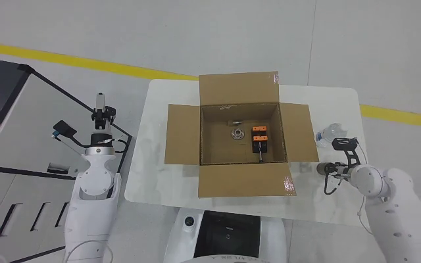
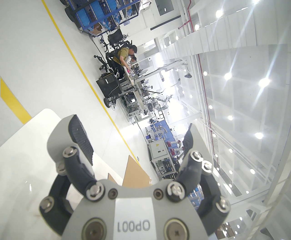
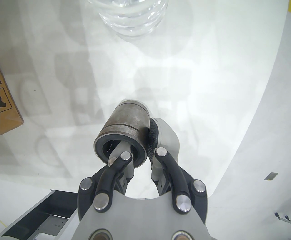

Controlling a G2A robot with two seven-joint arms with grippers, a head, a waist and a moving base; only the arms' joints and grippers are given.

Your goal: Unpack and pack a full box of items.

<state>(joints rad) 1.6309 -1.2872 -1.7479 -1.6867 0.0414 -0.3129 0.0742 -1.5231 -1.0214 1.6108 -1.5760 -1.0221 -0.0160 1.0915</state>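
While the left claw (image 2: 133, 127) stands spread and empty beyond the left edge of the worktop (image 1: 154, 187), aimed out at the hall rather than at the box (image 1: 243, 181), it looks to pose little risk; the trouble I would expect sits farther right. The box lies open at mid-worktop, flaps folded out, with a flanged metal part (image 1: 236, 134) and two orange-and-black pieces (image 1: 260, 138) on its floor, so the unpacking appears unfinished. Right of the box, the right claw (image 3: 138, 136) pinches a steel cylinder (image 3: 127, 120) by its wall alone, one finger inside the bore and the ribbed pad (image 3: 152, 134) of the other against the outside, low over bare worktop; whether it touches the surface I cannot tell. Such a hold is off-centre on smooth metal, so the cylinder could swivel or slip out. Set down on its side, it would probably roll, toward the clear bottle (image 3: 134, 20) just beyond it or toward the worktop's rounded edge close by on the right. A wide swing might also knock the bottle or the box's right flap. As for writing: a white label with a short code sits on the left claw's body, black handling symbols mark a box flap corner, and the bottle's label is too small to make out.
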